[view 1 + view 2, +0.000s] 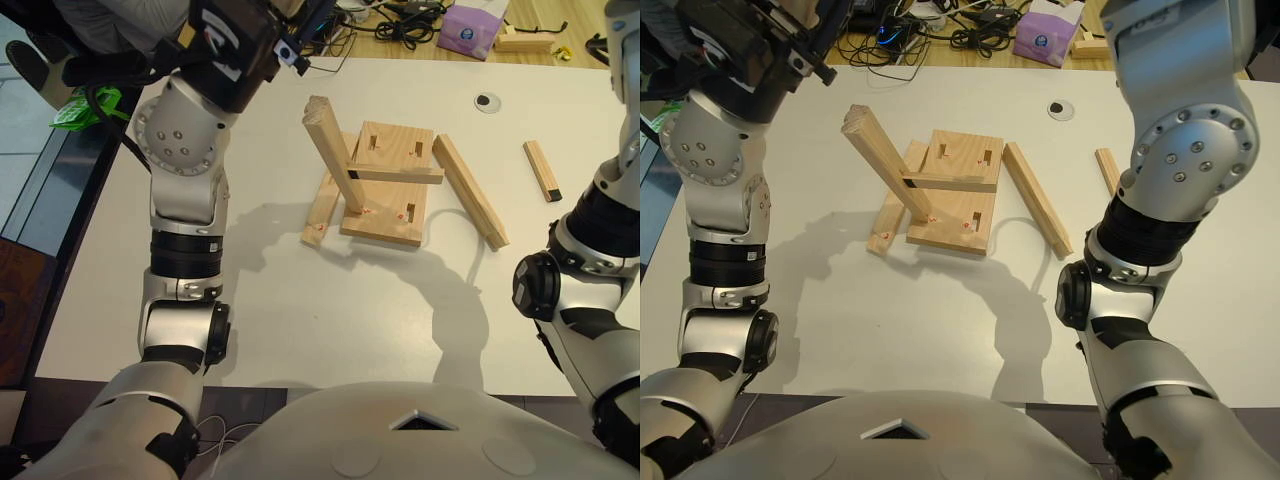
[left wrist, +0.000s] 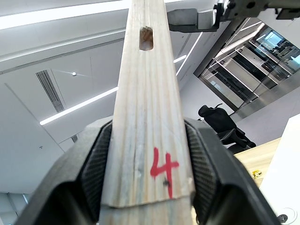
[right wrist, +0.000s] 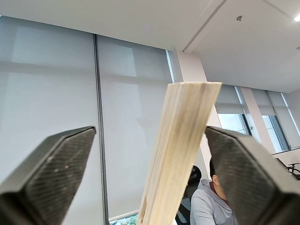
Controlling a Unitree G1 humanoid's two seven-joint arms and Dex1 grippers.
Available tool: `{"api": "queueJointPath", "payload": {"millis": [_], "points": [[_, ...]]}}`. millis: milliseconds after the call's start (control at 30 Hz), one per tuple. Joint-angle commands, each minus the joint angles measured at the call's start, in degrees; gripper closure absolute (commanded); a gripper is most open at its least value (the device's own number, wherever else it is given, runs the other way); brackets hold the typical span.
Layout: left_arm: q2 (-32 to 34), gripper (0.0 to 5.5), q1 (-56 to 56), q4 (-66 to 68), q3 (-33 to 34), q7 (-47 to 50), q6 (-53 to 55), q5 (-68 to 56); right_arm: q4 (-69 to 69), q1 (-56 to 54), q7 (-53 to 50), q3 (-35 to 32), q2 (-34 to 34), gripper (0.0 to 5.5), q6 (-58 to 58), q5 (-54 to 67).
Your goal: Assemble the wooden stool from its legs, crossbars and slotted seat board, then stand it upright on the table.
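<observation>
The left tool (image 2: 147, 164) is pinching a wooden bar (image 2: 146, 93) marked with a red four, squeezing it from both sides. The right tool (image 3: 150, 164) is gaping wide around a bar end (image 3: 180, 140). On the table (image 1: 300, 320), the seat board (image 1: 385, 190) is lying flat, with one leg (image 1: 333, 150) leaning up from it.

The leg (image 2: 145, 84) in the left gripper (image 2: 147, 140) and the seat board (image 1: 385, 190) are pale bare wood, matt, with fine grain showing, the gripper's fingers (image 2: 96, 168) are black with a fine woven texture, and the table (image 1: 300, 330) is white, smooth and matt.
</observation>
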Motion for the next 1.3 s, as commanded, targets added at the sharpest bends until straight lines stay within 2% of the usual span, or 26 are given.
{"api": "queueJointPath", "payload": {"millis": [33, 467, 733, 767, 867, 1000, 1167, 1300], "points": [[0.5, 3.44, 0.0, 0.7, 0.0, -0.5, -2.2, 1.1, -0.2, -1.5, 0.3, 0.0, -0.2, 2.09, 0.6, 0.9], [2.1, 3.45, 0.6, 8.2, 0.1, 0.8, -10.2, 6.1, -1.9, 0.8, 1.5, 0.6, -0.3, 4.34, 0.8, 0.5], [1.5, 3.45, 0.1, 8.3, 0.8, 3.3, -10.0, 7.0, -4.6, 2.0, 1.3, -0.7, 1.9, 4.41, -1.0, 3.4], [1.4, 3.09, -0.1, 8.2, 1.0, 3.3, -9.6, 6.6, -4.7, 2.0, 1.1, -1.0, 2.0, 4.41, -1.5, 3.2], [1.2, 2.49, -0.7, 8.0, 1.3, 3.9, -8.9, 6.3, -5.1, 2.1, 0.5, -1.4, 2.3, 4.49, -2.8, 2.4], [1.7, 2.12, -2.2, 9.5, 4.1, 7.1, -6.0, 6.3, -4.8, 2.6, -0.9, -2.3, 1.5, 4.50, -6.2, -2.8], [4.4, 2.12, 1.5, 12.3, 7.1, 8.4, 1.2, 7.0, -5.3, 6.6, -2.5, -3.5, -5.4, 4.50, -9.0, -15.7], [4.5, 2.12, 13.5, 10.4, -1.1, 1.6, 8.4, 9.4, -4.5, 16.4, 0.2, -4.7, -12.2, 4.50, -8.0, -23.0]]}}
